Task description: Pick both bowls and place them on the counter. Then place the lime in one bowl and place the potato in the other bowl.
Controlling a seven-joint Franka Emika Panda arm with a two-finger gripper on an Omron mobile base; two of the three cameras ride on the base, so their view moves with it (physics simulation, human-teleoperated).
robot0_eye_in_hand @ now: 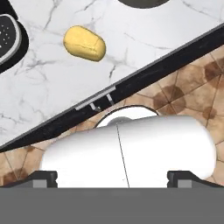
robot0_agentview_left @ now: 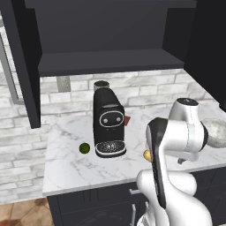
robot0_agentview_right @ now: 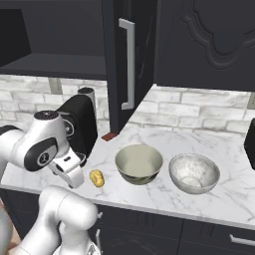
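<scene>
Gripper (robot0_agentview_right: pixel 73 174) jaws spread wide and empty, hanging over the counter's (robot0_agentview_right: pixel 149 199) front edge. From the left base view, the lime (robot0_agentview_left: pixel 84 148) sits just left of the coffee machine (robot0_agentview_left: pixel 108 123). From the right, both bowls are already down, olive-beige bowl (robot0_agentview_right: pixel 139 164) beside marbled bowl (robot0_agentview_right: pixel 194 173), potato (robot0_agentview_right: pixel 97 178) close by my fingers. My hand view puts the potato (robot0_eye_in_hand: pixel 84 43) ahead on the marble. Fruit-loading step now, I judge: reach forward, lower, close.

We take the coffee machine (robot0_agentview_left: pixel 108 123) as landmark on the counter (robot0_agentview_left: pixel 66 167). We see the lime (robot0_agentview_left: pixel 84 148) just left of it, the potato (robot0_agentview_right: pixel 97 178) right, both bowls (robot0_agentview_right: pixel 139 164) further right.
</scene>
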